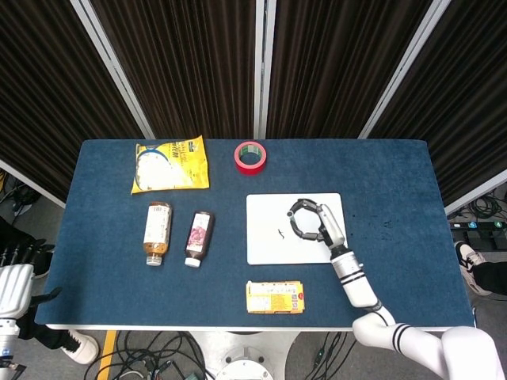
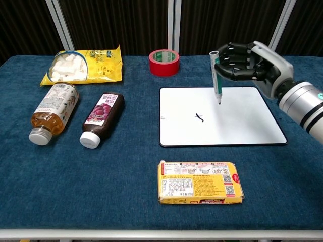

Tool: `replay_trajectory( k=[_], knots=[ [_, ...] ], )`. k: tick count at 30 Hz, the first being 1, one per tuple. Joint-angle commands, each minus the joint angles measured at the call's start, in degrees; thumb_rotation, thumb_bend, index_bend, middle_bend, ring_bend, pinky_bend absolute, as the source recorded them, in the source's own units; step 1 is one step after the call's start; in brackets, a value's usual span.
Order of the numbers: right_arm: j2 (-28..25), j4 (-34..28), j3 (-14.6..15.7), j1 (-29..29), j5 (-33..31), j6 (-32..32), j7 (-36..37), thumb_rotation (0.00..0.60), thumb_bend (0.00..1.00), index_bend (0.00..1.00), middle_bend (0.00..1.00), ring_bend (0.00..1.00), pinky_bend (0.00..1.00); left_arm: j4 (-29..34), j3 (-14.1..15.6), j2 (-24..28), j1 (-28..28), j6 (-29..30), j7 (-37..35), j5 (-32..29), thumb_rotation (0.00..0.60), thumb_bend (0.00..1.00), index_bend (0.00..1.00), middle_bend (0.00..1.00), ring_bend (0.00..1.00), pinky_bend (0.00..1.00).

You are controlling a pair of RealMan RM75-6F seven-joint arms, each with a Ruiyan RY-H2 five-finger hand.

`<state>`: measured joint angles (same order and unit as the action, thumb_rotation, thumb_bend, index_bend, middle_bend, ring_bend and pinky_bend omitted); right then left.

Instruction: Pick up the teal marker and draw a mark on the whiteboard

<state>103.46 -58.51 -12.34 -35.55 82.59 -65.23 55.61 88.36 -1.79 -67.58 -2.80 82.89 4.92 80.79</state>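
My right hand (image 2: 250,66) (image 1: 315,225) grips the teal marker (image 2: 216,78) upright, tip down, lifted clear above the white whiteboard (image 2: 237,127) (image 1: 265,229). A short dark mark (image 2: 200,118) (image 1: 280,233) lies on the board's left half, to the left of and below the marker tip. In the head view the marker shows end-on at the fingertips. My left hand (image 1: 12,286) hangs off the table at the lower left edge of the head view, away from everything, and its fingers stand open.
A red tape roll (image 2: 164,62) sits behind the board. A yellow snack bag (image 2: 86,65), a tea bottle (image 2: 52,112) and a dark bottle (image 2: 101,118) lie at the left. A yellow box (image 2: 201,182) lies in front of the board.
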Motion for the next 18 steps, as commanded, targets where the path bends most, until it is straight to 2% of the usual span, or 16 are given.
replay_trajectory(
  k=[1, 6, 8, 11, 15, 18],
  knots=[
    [-4.8, 1.8, 1.2, 1.0, 3.2, -3.3, -8.7, 0.6, 0.6, 0.64, 0.58, 0.35, 0.17, 0.0, 0.1, 0.0, 0.1, -0.2, -0.1, -0.1, 0.6, 0.09, 0.22, 0.13, 0.05, 0.0],
    [-13.3, 2.7, 5.3, 0.6, 7.3, -1.8, -29.6, 0.6, 0.59, 0.64, 0.58, 0.35, 0.13, 0.4, 0.2, 0.1, -0.1, -0.2, 0.0, 0.3, 0.6, 0.09, 0.22, 0.13, 0.05, 0.0],
    [-16.2, 1.6, 6.3, 0.6, 7.7, -0.7, -39.4, 0.6, 0.58, 0.64, 0.58, 0.34, 0.11, 0.6, 0.3, 0.2, 0.0, -0.1, 0.1, 0.4, 0.6, 0.09, 0.22, 0.13, 0.05, 0.0],
    [-18.9, 0.1, 7.4, 0.7, 7.4, 1.4, -49.8, 0.6, 0.57, 0.64, 0.58, 0.32, 0.09, 1.0, 0.4, 0.4, 0.0, -0.2, 0.3, 0.5, 0.6, 0.09, 0.22, 0.13, 0.05, 0.0],
    [-19.4, 2.0, 8.9, 0.5, 7.3, 4.2, -57.7, 0.6, 0.56, 0.64, 0.58, 0.31, 0.07, 1.9, 0.5, 0.6, 0.0, -0.2, 0.9, 0.7, 0.6, 0.09, 0.22, 0.13, 0.05, 0.0],
    [-18.0, 5.2, 10.0, 0.4, 7.0, 6.0, -60.1, 0.6, 0.55, 0.64, 0.57, 0.3, 0.06, 2.5, 0.6, 0.7, -0.1, -0.4, 1.3, 0.5, 0.6, 0.09, 0.22, 0.13, 0.05, 0.0]
  ],
)
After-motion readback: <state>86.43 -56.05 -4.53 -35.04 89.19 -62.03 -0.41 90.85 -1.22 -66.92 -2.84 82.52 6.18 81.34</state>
